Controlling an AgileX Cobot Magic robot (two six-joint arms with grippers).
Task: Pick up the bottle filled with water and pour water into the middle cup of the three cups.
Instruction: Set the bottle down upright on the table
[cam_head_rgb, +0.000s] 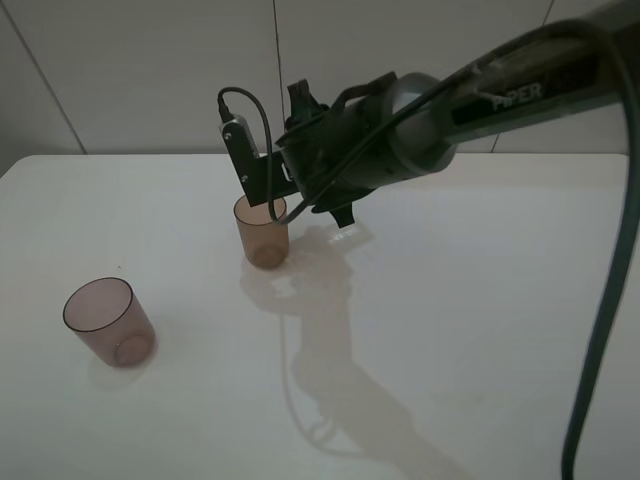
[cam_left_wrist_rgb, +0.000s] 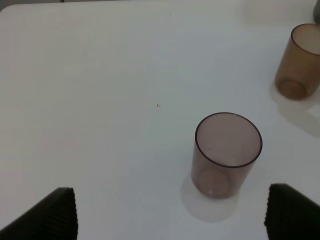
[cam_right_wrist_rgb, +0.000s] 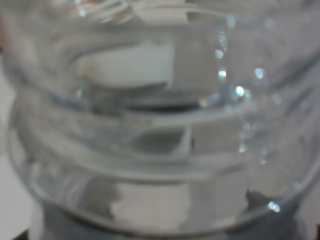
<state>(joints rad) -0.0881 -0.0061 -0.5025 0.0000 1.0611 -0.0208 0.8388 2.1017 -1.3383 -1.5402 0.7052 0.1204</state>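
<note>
Pouring looks to be the step in hand. From the high camera, the right claw (cam_head_rgb: 285, 180) hangs rolled over just above the rim of the middle cup (cam_head_rgb: 262, 230), the amber one, which stands upright on the white worktop (cam_head_rgb: 450, 300). The bottle cannot be made out here, since the claw's dark body hides it. The pinkish cup (cam_head_rgb: 108, 320) stands well apart, nearer the camera. A third cup is not in view. To pour well, I judge the neck should sit low over the centre of the amber cup and tip slowly, so the stream neither overshoots the rim nor knocks the light cup.

The left wrist camera shows the left claw (cam_left_wrist_rgb: 170, 215) wide open with nothing in it. The pinkish cup stands ahead of it, untouched, and the amber cup stands beyond.

The right wrist camera is filled by the bottle (cam_right_wrist_rgb: 160, 125), clear, ribbed and blurred, right against the lens. The jaws themselves do not show. With the bottle this close and off the worktop, the claw is likely closed around it, with the bottle between the fingers directly ahead of the camera.
</note>
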